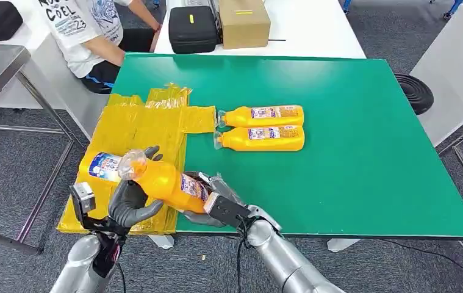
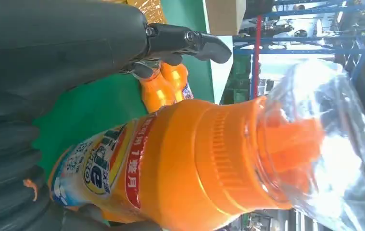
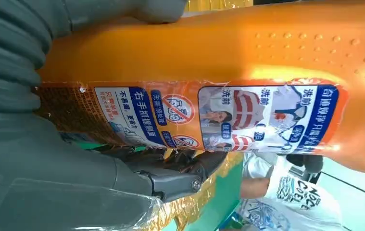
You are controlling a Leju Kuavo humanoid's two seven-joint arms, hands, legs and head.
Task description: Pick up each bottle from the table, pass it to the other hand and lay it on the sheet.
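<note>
My right hand [image 1: 213, 204] grips the base end of an orange bottle [image 1: 171, 182] with a clear cap, holding it tilted over the right edge of the yellow sheet [image 1: 137, 125]. The label side of the orange bottle [image 3: 247, 62] fills the right wrist view, with my fingers [image 3: 170, 168] wrapped round it. My left hand [image 1: 132, 201] cups the bottle's neck from below; one finger [image 2: 190, 42] stands apart from the bottle [image 2: 185, 163]. Another bottle [image 1: 102, 166] lies on the sheet. Two more bottles [image 1: 264, 115] [image 1: 264, 138] lie side by side on the green table [image 1: 363, 152].
A person [image 1: 91, 30] sits at the table's far left corner. A black case [image 1: 192, 27] and a cardboard box [image 1: 244, 21] stand on the white table behind. A black round object [image 1: 415, 91] sits off the right edge.
</note>
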